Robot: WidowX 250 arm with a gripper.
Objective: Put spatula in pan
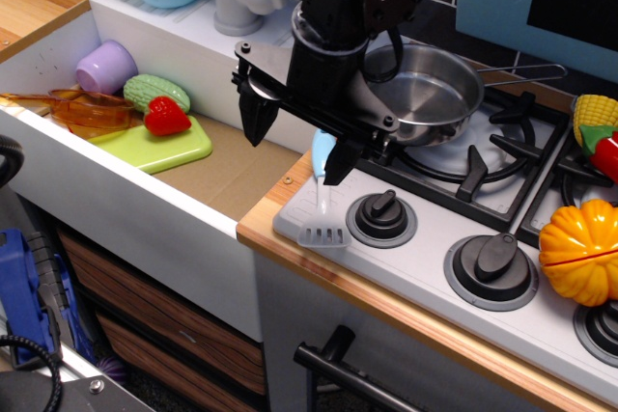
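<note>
The spatula [322, 209] lies on the stove surface [425, 267], blade toward the edge, in front of the pan [430, 94]. The gripper [294, 147] has its fingers spread, seemingly grasping nothing. It should clench on the blue handle squarely before lifting.

the wooden counter [290, 202] holds a grey toy stove top [435, 267] with black knobs [382, 215] along its front. the shiny pan [425, 94] sits on the black burner grate [483, 156] at the back. the little spatula [323, 209] lies on the front left corner of the stove, its grey blade at the edge. a yellow and orange pumpkin [579, 250] rests on the right side of the stove, and a corn cob [594, 120] lies behind it. left of the counter is a white sink [126, 190] with a brown floor, where a green board [159, 147] lies.
</note>
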